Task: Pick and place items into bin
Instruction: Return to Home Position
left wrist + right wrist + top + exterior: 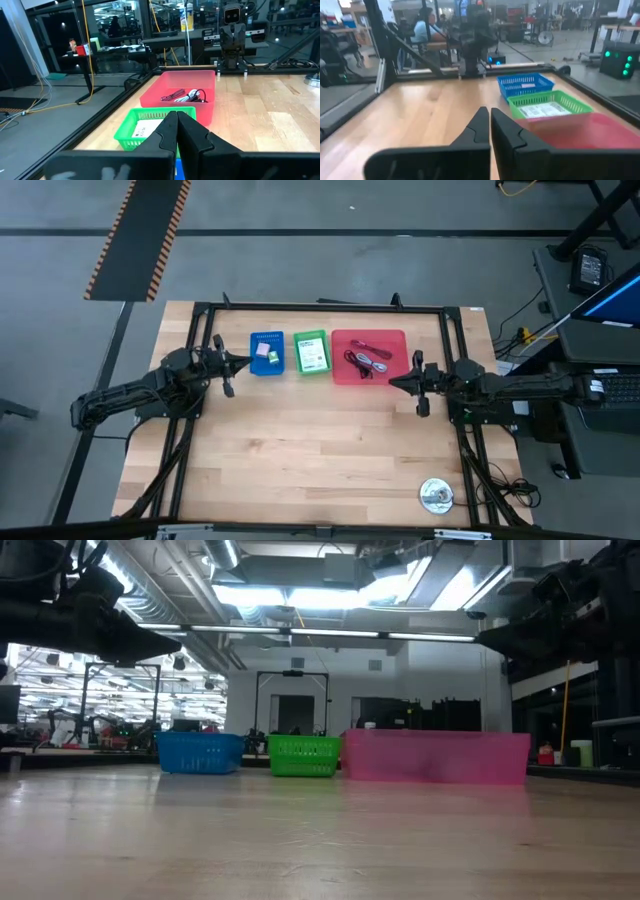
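Left gripper [238,363] and right gripper [396,383], both closed and empty, flank bins [311,333] at the tabletop's [320,455] far edge; the red bin [341,340] holds what look like cables [367,361].

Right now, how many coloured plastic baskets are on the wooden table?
3, in a row: blue mesh basket left, green mesh basket middle, larger red plastic bin right.

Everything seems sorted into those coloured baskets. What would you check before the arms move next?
1. Left gripper shut and empty: ok.
2. Right gripper shut and empty: ok.
3. Both grippers raised above the table, clear of the bins: ok.
4. Cables in red bin, white packet in green bin, two small pieces in blue bin: ok.
5. Nothing left to sort: cannot tell; a round silvery object lies near the table's corner.
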